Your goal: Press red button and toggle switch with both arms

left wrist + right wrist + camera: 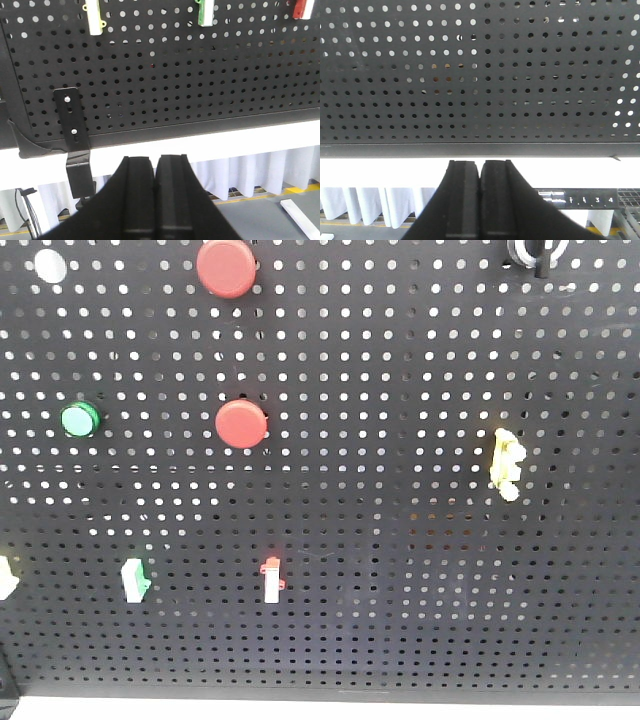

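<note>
On the black pegboard (400, 390) in the front view are two red buttons, a larger one (226, 267) at the top and a smaller one (241, 424) in the middle. A red-and-white toggle switch (272, 580) sits lower down, a green-and-white one (134, 578) left of it, and a yellow one (507, 464) at the right. No arm shows in the front view. My left gripper (156, 160) is shut and empty below the board's lower edge, with the red switch (301, 8) and the green switch (205, 12) above it. My right gripper (480, 164) is shut and empty below the board's edge.
A green button (80, 420), a white button (50, 265) and a black knob (537, 252) are also on the board. A cream switch (95, 20) and a black mounting bracket (73, 125) show in the left wrist view. White drapes hang below the board.
</note>
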Robot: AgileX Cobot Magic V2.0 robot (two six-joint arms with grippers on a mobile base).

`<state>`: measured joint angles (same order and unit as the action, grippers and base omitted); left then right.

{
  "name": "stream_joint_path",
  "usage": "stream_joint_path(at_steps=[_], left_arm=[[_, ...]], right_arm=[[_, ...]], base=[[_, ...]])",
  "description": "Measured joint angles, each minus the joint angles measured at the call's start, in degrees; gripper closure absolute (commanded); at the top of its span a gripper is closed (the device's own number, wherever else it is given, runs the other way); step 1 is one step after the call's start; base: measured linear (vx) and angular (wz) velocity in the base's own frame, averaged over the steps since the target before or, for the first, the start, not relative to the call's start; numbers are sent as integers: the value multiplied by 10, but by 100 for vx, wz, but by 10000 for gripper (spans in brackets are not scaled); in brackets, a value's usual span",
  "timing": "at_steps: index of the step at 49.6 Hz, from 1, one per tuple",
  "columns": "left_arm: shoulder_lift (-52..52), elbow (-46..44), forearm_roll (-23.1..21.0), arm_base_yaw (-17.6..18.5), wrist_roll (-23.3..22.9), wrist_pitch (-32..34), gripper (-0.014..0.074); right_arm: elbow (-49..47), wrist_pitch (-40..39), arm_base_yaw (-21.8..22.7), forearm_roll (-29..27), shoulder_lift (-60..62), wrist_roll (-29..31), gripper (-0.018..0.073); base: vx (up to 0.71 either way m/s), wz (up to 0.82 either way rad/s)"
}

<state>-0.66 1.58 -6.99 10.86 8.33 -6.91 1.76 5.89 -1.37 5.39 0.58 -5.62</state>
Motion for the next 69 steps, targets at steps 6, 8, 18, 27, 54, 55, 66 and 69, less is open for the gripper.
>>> stream_joint_path(at_steps=[6,8,18,27,54,55,66,69], left_arm=[[0,0,0,0,0,0,594],[0,0,0,0,0,0,594],[0,0,0,0,0,9,594],[0,-3,0,0,0,107,594],[380,-451,1,0,76,79,594],[394,-460,1,0,76,78,594],[466,-529,-1,0,36,51,594],[476,-549,-2,8,18,38,594]], right_arm=[[0,0,0,0,0,0,562],[0,0,0,0,0,0,562],[0,-13,0,0,0,0,562],[-15,-109,0,-7,0,0,562],[-497,-51,0,33,-330,1,562],[-505,-49,0,34,-342,1,562],[-526,-43,0,31,-405,-1,562],[-526,-41,0,25,-408,-1,562]], base=[[0,0],[0,0],[0,0],[0,0],[0,0],[0,0],[0,0],[0,0]])
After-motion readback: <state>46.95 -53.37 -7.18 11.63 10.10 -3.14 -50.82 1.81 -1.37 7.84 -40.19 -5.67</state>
